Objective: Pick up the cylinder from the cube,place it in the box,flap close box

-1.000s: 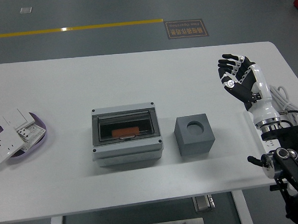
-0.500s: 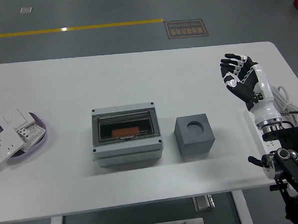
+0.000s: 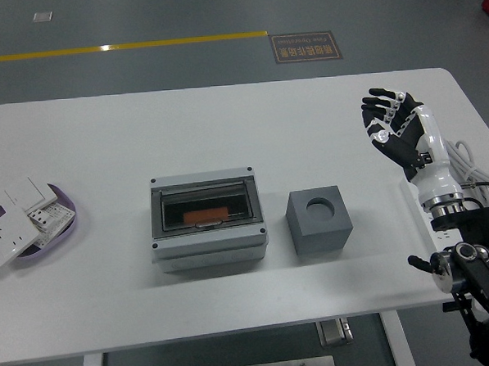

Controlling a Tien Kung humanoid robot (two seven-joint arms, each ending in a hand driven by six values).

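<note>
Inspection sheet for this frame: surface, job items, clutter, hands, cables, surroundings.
Surface: white table, no spills seen.
Job's things: grey box at centre, its dark see-through flap down, an orange cylinder visible inside. Grey cube right of the box, apart from it, its round top hole empty.
Clutter: purple dish at the left edge holding white switch and socket plates.
Hands: right hand raised over the table's right side, fingers half curled, holding nothing. Left hand: nothing seen.
Cables: white cable looped beside the right forearm.
Surroundings: grey floor, yellow line, floor sign.
</note>
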